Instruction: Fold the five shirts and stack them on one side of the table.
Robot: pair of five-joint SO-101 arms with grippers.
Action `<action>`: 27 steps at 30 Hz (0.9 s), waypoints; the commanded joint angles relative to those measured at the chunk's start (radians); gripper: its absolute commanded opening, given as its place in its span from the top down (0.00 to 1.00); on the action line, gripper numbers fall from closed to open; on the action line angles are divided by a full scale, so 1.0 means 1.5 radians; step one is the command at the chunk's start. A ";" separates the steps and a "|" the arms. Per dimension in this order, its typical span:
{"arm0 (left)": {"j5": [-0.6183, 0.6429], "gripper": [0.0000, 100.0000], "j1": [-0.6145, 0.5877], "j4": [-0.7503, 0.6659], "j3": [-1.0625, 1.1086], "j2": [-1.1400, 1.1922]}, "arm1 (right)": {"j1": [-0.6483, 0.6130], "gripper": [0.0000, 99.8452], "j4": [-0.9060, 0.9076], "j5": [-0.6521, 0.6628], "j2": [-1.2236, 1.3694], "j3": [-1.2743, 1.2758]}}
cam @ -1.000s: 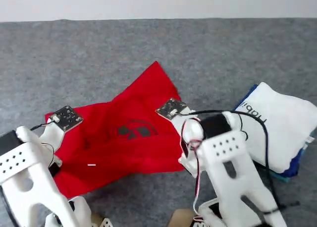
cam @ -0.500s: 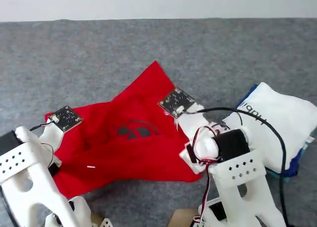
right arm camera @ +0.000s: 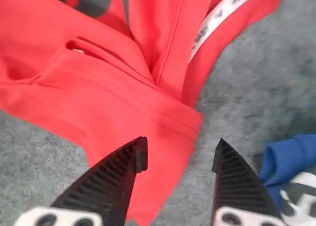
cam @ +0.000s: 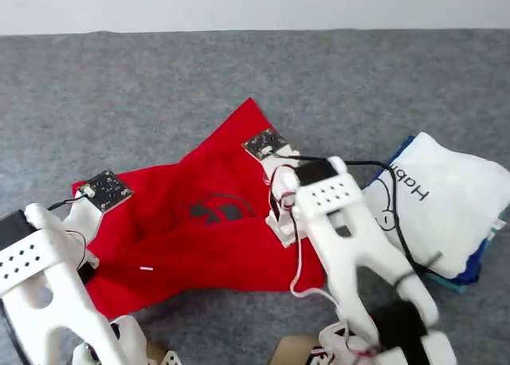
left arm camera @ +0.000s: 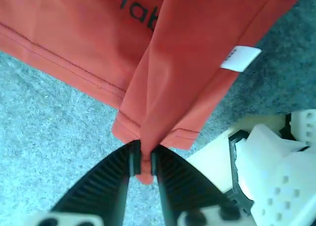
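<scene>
The grey table is covered at its middle by the red shirt, which is spread out crumpled. A stack of folded shirts, white on top, is set at the right edge. The right gripper is held partly open above the red shirt's right edge, with nothing grasped. A hem corner on the shirt's left side is pinched between the closed fingers of the left gripper.

Grey felt-covered table; plain pale wall behind far edge.
</scene>
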 commanded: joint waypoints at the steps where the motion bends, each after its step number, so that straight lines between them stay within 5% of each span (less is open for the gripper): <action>1: -0.008 1.00 -0.003 0.016 -0.003 -0.015 | -0.007 0.78 0.001 -0.014 0.050 -0.062; 9: -0.008 1.00 -0.002 0.016 -0.002 -0.013 | -0.007 0.79 -0.017 -0.014 0.142 -0.075; 16: -0.008 1.00 -0.002 -0.003 0.035 -0.017 | -0.007 1.00 -0.016 -0.008 0.166 -0.098; 22: -0.008 1.00 -0.002 -0.002 0.030 -0.018 | -0.007 0.99 0.079 -0.006 0.145 -0.195; 27: -0.006 1.00 -0.005 0.001 -0.011 -0.018 | -0.003 0.99 0.153 0.079 0.086 -0.286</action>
